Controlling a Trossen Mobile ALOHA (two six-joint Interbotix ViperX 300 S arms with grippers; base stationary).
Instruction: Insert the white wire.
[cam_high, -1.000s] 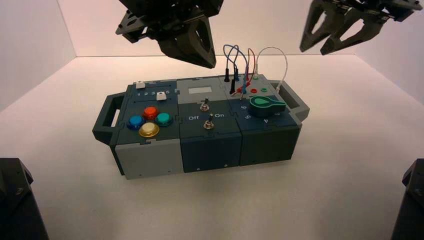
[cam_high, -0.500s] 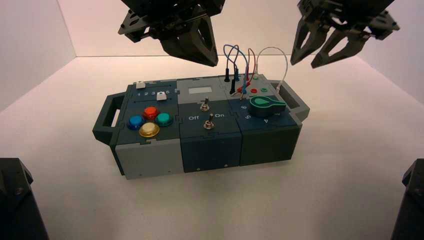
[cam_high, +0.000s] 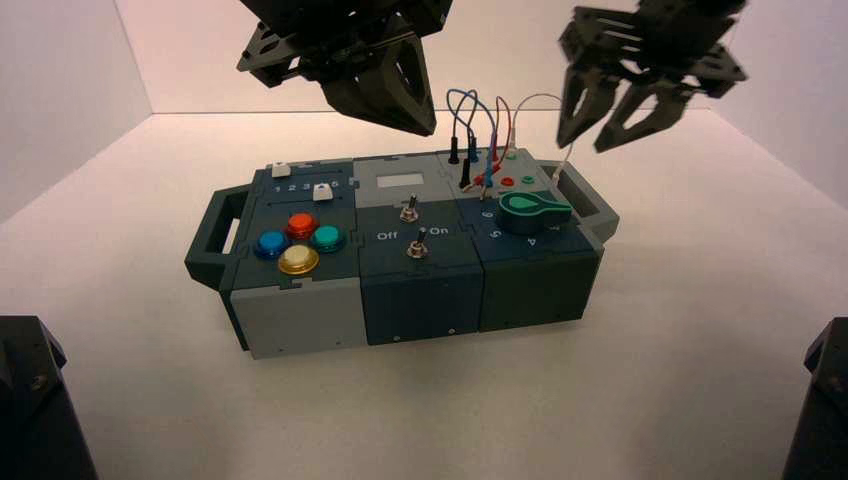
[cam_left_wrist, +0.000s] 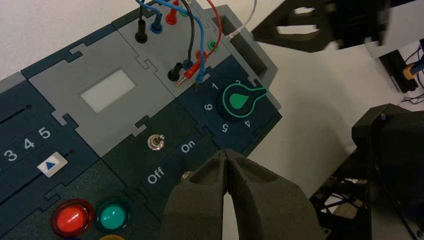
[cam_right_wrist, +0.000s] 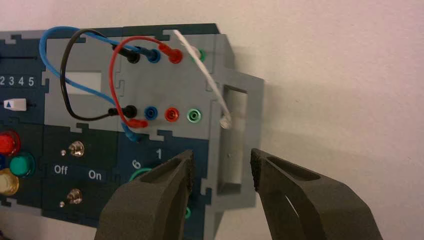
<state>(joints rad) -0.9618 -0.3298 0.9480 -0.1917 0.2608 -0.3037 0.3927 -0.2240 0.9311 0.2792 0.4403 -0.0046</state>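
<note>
R gripper (cam_high: 579, 143) jaws wide nr box (cam_high: 400, 225), L gripper (cam_left_wrist: 226, 152) shut above, pale table (cam_high: 420, 410), prob. white walls (cam_high: 300, 55)

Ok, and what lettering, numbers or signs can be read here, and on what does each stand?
"2 3 4 5": slider panel
Triangle sign: white slider cap
"Off", "On": toggle switch panel
"1", "6", "5", "4": around the green-edged knob; another number there is partly hidden

No brand readable.

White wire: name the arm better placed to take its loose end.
Right, I judge. The right gripper is open over the box's right handle, facing the white wire's loose end; the left gripper is farther off, over the switches.
</note>
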